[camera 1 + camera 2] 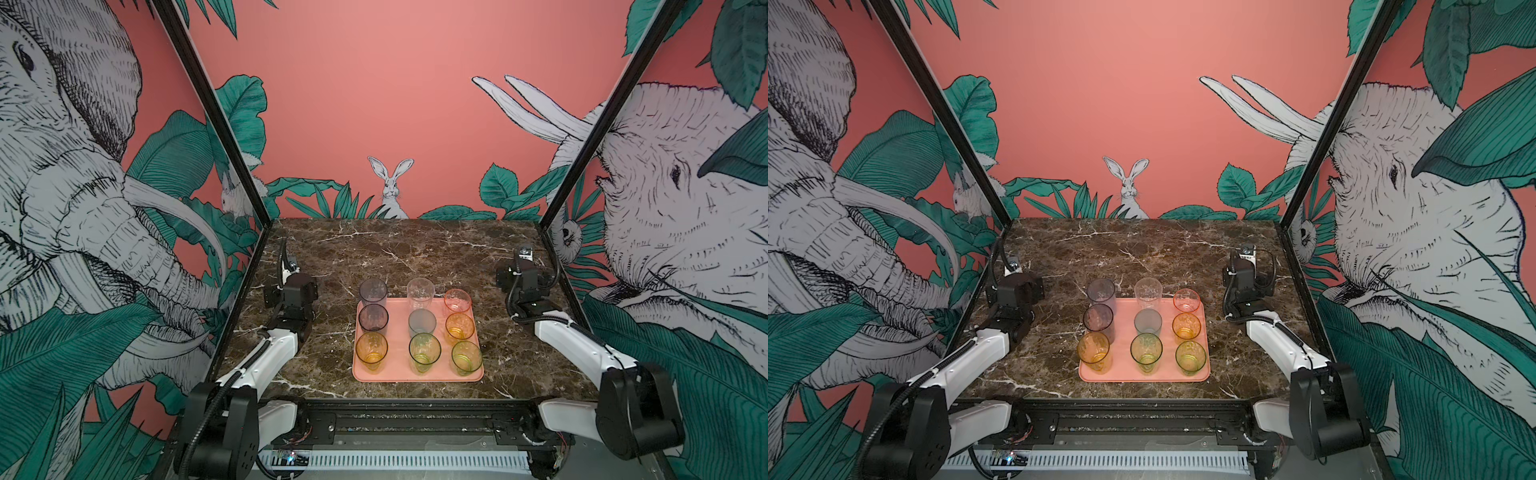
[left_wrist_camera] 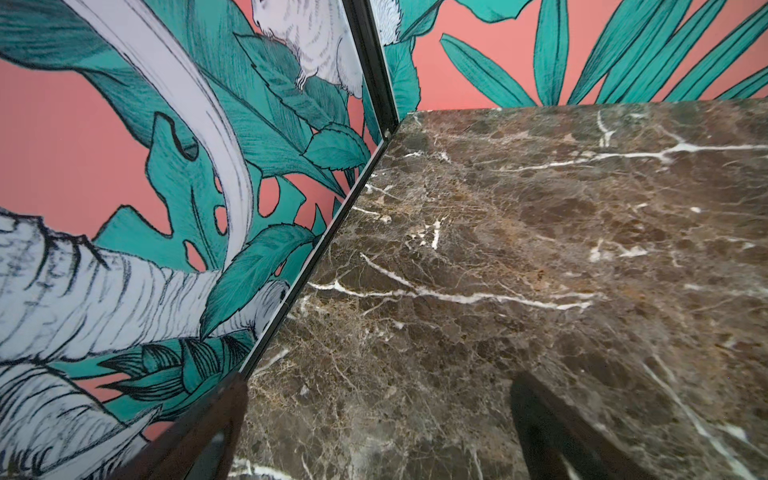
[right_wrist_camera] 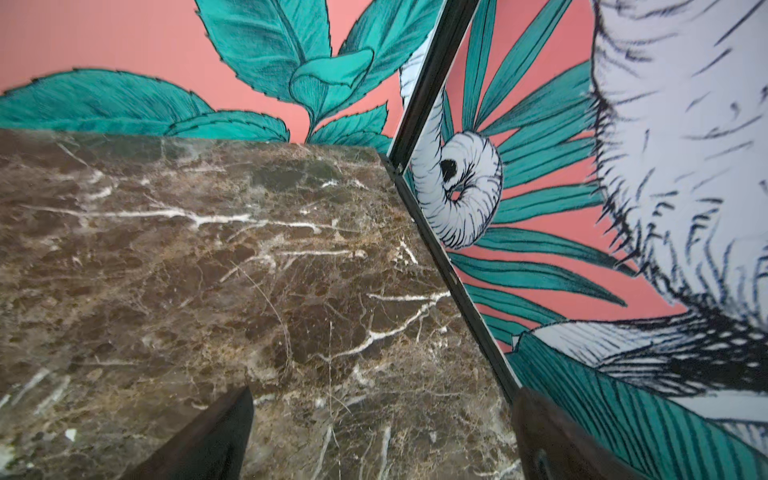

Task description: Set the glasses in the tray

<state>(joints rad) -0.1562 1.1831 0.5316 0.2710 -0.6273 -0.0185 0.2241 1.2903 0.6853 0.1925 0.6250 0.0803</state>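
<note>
**Nine glasses on the tray, both arms off to the sides**

Nine glasses [image 1: 1148, 322] stand upright in three rows of three on the pink tray [image 1: 397, 332]. The tray lies near the front middle of the marble table [image 1: 415, 249], as both top views show.

The far row holds a smoky glass [image 1: 373, 293], a clear glass [image 1: 420, 291] and a short pink glass [image 1: 457, 301]. The two tall rims rise past the tray's far edge, and their bases are partly hidden by the row in front. The middle row runs dark grey glass [image 1: 373, 320], teal-grey glass [image 1: 422, 323], amber glass [image 1: 459, 327]. Nearest the front are a second amber tumbler [image 1: 371, 351] and two green glasses [image 1: 424, 353].

The left arm [image 1: 274, 349] sits at the table's left edge and the right arm [image 1: 561, 332] at its right edge, both well apart from the tray.

In its wrist view the left gripper [image 2: 380, 378] has its dark fingers [image 2: 199, 436] spread wide, with only bare marble between them. It faces the far left corner, where the jungle mural [image 1: 395, 104] meets the table. The right gripper [image 3: 382, 390] is likewise released and grasps nothing, and it faces the far right corner.
</note>
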